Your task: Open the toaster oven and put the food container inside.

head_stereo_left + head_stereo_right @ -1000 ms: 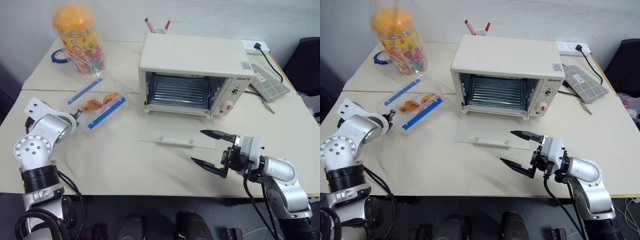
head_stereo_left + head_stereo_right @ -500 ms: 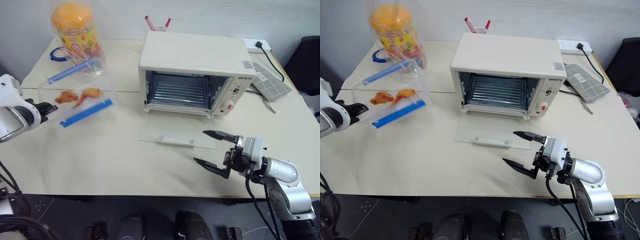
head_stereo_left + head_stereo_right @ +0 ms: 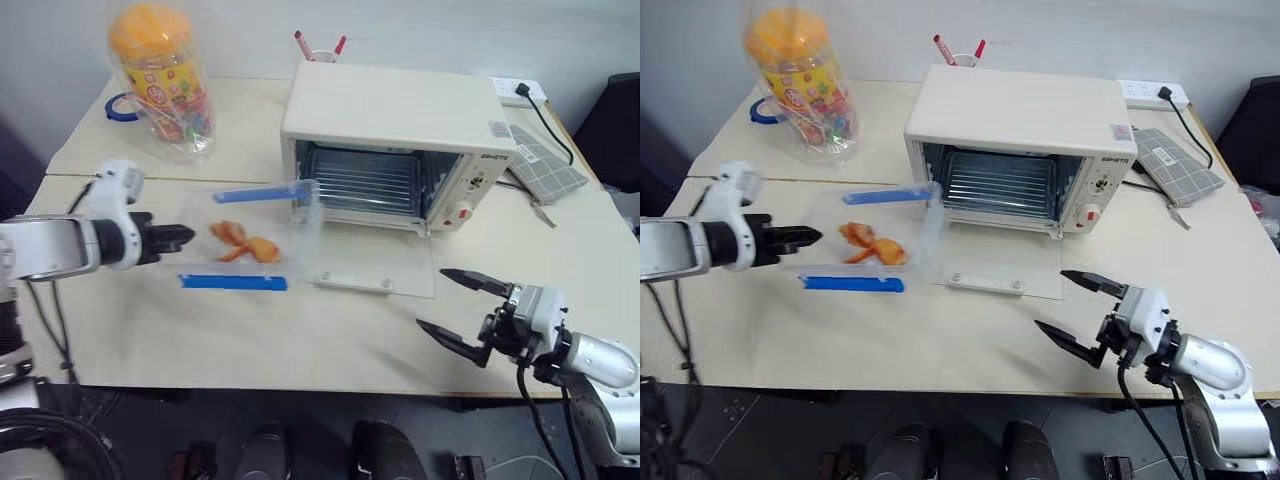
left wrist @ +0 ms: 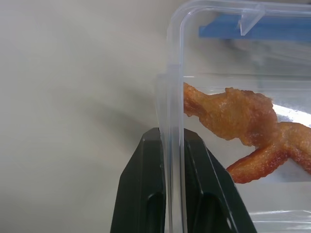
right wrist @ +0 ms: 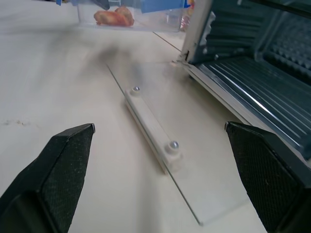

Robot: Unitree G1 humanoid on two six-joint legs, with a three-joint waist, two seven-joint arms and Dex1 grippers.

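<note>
- The toaster oven (image 3: 400,140) stands at the back of the tabletop (image 3: 250,330), its glass door (image 3: 375,272) folded flat toward the front with the white bar handle (image 3: 352,283) on it and the wire rack (image 3: 365,180) exposed.
- The food container (image 3: 255,240) is held in front of the oven's left corner, beside the lowered door; it appears to be off the tabletop, though that is hard to judge.
- The left pincer (image 3: 178,237) is closed on the container's clear rim; the left wrist view shows the two black fingers (image 4: 146,194) pinching the wall, orange food pieces (image 4: 243,131) just behind.
- The right pincer (image 3: 462,312) is spread wide and empty, near the front right of the door.
- Behind left: a tall jar (image 3: 160,80) of colourful contents, a blue tape roll (image 3: 120,107) partly hidden by it.
- Behind the oven a cup of pens (image 3: 320,50) is mostly hidden; a grey pouch (image 3: 540,165) and power strip (image 3: 520,92) lie at the right.
</note>
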